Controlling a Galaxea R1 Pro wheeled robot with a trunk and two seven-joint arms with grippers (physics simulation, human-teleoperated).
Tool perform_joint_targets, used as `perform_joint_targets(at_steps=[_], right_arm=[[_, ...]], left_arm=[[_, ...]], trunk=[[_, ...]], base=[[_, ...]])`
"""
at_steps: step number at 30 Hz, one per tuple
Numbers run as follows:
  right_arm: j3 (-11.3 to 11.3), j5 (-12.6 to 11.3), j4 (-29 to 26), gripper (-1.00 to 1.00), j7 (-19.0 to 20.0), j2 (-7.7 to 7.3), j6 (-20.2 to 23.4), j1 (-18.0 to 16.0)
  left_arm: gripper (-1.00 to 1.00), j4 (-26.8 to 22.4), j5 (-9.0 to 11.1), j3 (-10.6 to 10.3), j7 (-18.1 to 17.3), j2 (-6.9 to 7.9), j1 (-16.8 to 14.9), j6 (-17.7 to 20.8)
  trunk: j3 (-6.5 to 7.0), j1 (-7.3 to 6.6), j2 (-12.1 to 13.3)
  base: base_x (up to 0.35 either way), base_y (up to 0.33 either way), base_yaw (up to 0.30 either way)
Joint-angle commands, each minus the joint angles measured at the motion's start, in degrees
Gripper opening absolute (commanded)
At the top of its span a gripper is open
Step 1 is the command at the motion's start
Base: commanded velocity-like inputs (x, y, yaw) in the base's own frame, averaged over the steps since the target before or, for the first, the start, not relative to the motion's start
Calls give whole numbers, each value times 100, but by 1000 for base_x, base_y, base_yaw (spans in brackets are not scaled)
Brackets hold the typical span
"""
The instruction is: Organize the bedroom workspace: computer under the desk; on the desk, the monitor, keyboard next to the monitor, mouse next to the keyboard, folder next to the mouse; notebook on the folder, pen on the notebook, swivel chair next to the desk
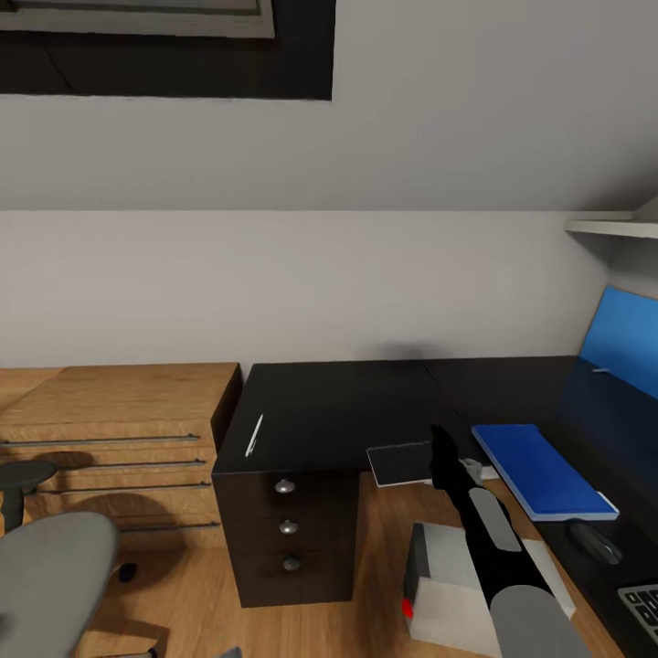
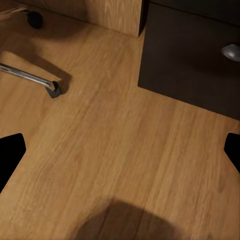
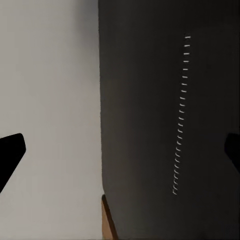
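Bedroom desk (image 1: 347, 411): right gripper (image 1: 443, 450) poised over notebook (image 1: 399, 463) at front edge, near blue folder (image 1: 539, 471), jaws spread wide, nothing held. Prob. light, thin, bendy; best pinched at overhanging edge. Left gripper (image 2: 120, 150) likewise wide, empty, above floor (image 2: 100, 110).

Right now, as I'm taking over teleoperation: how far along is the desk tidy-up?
Looks partly done: monitor, keyboard, mouse and blue folder sit on the desk; the computer stands on the floor beneath. In hand: the open right gripper is at the dark notebook by the desk's edge. Left: notebook onto folder, the pen from the desk's far end on top, swivel chair brought closer.
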Motion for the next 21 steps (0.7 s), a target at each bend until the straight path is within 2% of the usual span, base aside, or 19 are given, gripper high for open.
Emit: perform_joint_targets(at_steps=[1,7,21], right_arm=[[-27,-60,42,100,-42,-3,42,-4],[-25,-115,309,100,-101,-80,62,-5],[-12,-122,343,100,-116,-100,65,-4]], left_arm=[[100,0,56,-49,37,5,-6,-34],[100,0,56,-49,43,4,-7,-34],[100,8,65,-49,33,2,-8,-29]], trunk=[[-25,22,-45],[-132,154,-286],[-384,462,-847]], base=[[0,0,0],[0,0,0],[0,0,0]])
